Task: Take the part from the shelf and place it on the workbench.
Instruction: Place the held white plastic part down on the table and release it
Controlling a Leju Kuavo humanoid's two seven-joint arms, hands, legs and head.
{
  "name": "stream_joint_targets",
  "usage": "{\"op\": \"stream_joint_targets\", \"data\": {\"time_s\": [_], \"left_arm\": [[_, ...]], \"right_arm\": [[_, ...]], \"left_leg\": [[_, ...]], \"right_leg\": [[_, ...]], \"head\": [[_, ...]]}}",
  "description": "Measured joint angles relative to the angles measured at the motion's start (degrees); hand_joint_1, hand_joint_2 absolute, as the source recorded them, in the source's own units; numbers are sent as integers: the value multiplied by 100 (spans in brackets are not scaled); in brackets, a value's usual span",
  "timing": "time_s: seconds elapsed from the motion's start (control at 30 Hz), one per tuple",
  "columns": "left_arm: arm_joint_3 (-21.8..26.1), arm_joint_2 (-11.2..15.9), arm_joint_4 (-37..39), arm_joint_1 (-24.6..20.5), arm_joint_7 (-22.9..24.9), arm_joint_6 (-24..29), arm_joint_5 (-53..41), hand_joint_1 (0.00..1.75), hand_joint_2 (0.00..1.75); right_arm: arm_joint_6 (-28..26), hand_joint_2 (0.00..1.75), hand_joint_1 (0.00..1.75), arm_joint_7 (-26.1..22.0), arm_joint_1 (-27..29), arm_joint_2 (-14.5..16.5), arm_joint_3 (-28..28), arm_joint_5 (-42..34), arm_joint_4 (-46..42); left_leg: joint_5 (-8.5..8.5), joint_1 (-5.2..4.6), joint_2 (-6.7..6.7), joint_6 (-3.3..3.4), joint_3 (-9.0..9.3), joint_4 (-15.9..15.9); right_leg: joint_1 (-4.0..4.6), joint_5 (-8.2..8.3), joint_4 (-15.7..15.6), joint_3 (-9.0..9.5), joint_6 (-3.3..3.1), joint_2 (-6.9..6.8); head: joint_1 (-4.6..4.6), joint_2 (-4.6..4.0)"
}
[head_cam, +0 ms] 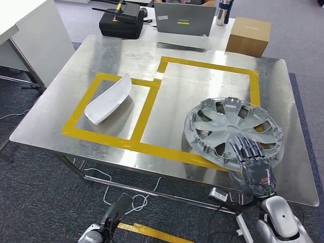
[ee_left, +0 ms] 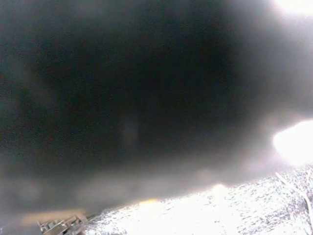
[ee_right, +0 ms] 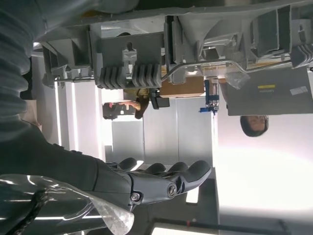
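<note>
a grey wheel cover (head_cam: 233, 129) lies flat on the metal workbench (head_cam: 57, 106), mostly inside the larger of two rectangles marked in yellow tape (head_cam: 147, 109), with its near edge overlapping the front strip of tape. the right hand (head_cam: 250, 159) is open over the near rim of the wheel cover, dark fingers (head_cam: 244, 147) stretched out over the spokes. in the right wrist view the fingers (ee_right: 173, 176) lie straight and close together beside the ribbed underside of the wheel cover (ee_right: 129, 73), with an open gap between them and it.

the left hand (head_cam: 114, 212) hangs low in front of the workbench, near the floor, above a strip of yellow floor tape (head_cam: 153, 233); its fingers are too small and dark to tell whether they are spread or curled. the left wrist view is a dark blur.

a white curved panel (head_cam: 109, 98) sits in the smaller taped rectangle, well apart from the wheel cover. past the far edge of the workbench stand a black case (head_cam: 122, 23), a grey laptop (head_cam: 185, 20) and a cardboard box (head_cam: 248, 35).
</note>
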Motion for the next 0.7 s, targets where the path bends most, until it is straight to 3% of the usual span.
{"op": "stream_joint_targets", "data": {"time_s": [0.53,0.7], "left_arm": [[-23,-2,0,0,0,-2,-15,0,0],[-70,-2,0,3,-3,7,18,0,0]], "right_arm": [[-208,175,0,-60,1,169,-86,-118,-17],[-626,175,0,-273,-6,381,-156,-695,-137]], "left_leg": [[0,0,0,0,0,0],[0,0,0,0,0,0]], "right_leg": [[0,0,0,0,0,0],[0,0,1,0,0,1]], "head": [[0,0],[0,1]]}}
